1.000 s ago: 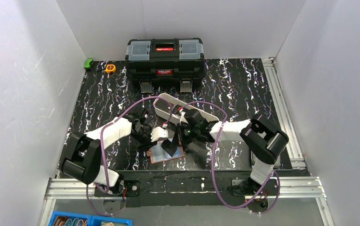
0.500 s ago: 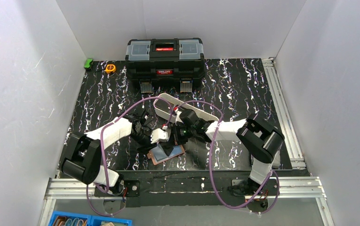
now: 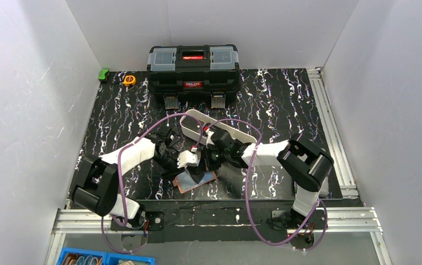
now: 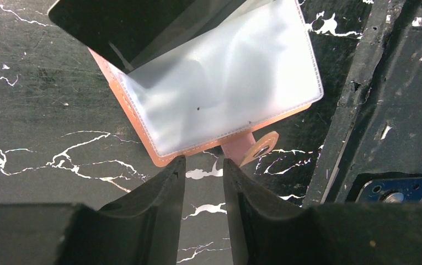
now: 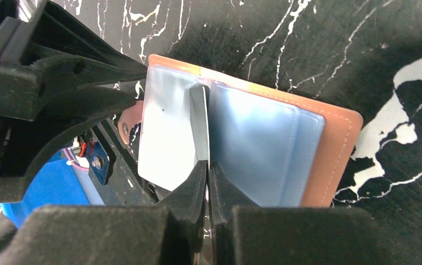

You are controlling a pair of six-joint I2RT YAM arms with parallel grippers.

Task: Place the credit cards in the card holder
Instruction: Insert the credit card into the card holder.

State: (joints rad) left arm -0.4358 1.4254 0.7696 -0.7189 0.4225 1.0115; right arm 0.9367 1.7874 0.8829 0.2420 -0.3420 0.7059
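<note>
Currently, the card holder [image 5: 335, 149] is found open at the near edge of the desk [image 3: 120, 127]. The left tool [image 4: 204, 165] is held parted, empty, beside it; the right tool [image 5: 207, 165] is clamped on a pale sheet [image 5: 199, 121], card or sleeve undetermined. Insertion is judged unfinished.

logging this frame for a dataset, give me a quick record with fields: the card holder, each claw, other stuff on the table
card holder: lying open on the table, near the arms' bases, clear sleeves facing up
snap tab: unfastened, sticking out from the holder's edge
right claw: shut on a thin pale leaf standing on edge over the holder; sleeve page or card, cannot tell
left claw: open, nothing between its fingers, tips beside the tab edge
behind: white oval tray, black toolbox
</note>
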